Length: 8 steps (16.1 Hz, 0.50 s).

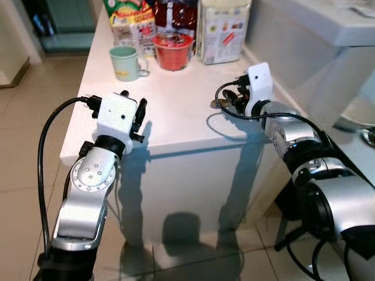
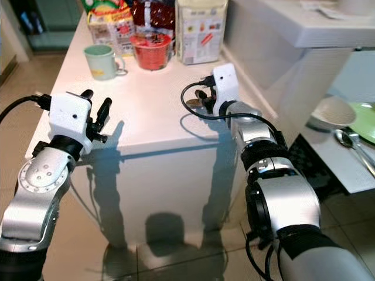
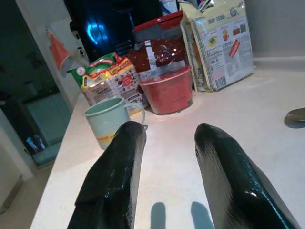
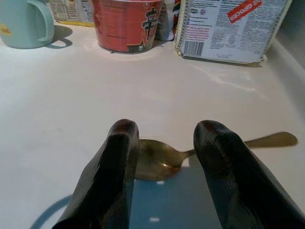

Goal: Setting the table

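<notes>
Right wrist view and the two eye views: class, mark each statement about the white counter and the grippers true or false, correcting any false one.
1. A brass-coloured metal spoon lies on the white counter beneath the right gripper. True.
2. The right gripper has lifted the spoon. False: its fingers are open, with the spoon flat on the counter.
3. The pale green ceramic mug stands left of the red instant-noodle cup. True.
4. The left gripper holds the mug. False: it is open near the counter's front edge, well apart from the mug.
5. The mug lies on its side. False: it stands upright.
</notes>
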### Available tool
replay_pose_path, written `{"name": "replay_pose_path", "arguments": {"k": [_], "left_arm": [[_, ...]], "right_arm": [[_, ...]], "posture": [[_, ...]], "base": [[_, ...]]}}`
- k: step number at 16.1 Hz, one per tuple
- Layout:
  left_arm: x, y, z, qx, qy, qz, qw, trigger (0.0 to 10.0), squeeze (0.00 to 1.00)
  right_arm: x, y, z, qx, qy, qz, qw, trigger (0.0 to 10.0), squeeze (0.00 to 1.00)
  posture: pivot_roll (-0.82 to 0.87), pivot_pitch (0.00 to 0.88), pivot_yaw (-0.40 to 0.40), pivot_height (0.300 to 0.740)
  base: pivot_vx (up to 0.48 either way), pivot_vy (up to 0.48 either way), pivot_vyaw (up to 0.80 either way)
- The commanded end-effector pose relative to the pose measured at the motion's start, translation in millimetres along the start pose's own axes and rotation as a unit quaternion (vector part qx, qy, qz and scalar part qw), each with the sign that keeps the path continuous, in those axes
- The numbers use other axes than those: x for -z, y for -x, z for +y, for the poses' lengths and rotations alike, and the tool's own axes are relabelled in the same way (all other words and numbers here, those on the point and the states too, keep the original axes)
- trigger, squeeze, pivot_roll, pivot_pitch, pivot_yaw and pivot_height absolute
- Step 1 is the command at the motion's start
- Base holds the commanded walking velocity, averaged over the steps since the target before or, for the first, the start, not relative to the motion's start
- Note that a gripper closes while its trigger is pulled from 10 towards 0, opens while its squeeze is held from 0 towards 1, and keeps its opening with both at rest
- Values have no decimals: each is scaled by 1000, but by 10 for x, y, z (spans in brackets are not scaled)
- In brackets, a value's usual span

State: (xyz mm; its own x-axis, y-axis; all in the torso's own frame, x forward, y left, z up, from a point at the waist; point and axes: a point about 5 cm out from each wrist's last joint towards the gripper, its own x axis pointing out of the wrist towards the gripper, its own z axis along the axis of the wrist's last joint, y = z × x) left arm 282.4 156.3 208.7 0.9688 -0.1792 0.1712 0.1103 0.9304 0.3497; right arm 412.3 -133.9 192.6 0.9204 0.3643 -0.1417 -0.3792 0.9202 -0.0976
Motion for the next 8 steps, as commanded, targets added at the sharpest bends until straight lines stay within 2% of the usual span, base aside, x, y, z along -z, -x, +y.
{"name": "replay_pose_path", "arguments": {"k": [1,3,4,8], "left_arm": [[-46,82,29,-5,-1,-2,1000,10000,0],[-105,127,76,-15,-2,-7,1000,10000,0],[-140,206,159,-31,-8,1,999,10000,0],[-110,366,176,-26,-20,30,999,10000,0]], "right_arm": [[-79,2,-43,2,12,-10,1000,10000,0],[-109,-6,-39,0,15,-11,1000,10000,0],[-143,-18,-33,1,27,-8,1000,10000,0],[-121,-30,-38,24,25,9,999,10000,0]], "posture": [[121,34,-31,740],[139,56,-42,740],[164,83,-54,740],[181,121,-59,740]], "base": [[0,0,0],[0,0,0],[0,0,0],[0,0,0]]}}
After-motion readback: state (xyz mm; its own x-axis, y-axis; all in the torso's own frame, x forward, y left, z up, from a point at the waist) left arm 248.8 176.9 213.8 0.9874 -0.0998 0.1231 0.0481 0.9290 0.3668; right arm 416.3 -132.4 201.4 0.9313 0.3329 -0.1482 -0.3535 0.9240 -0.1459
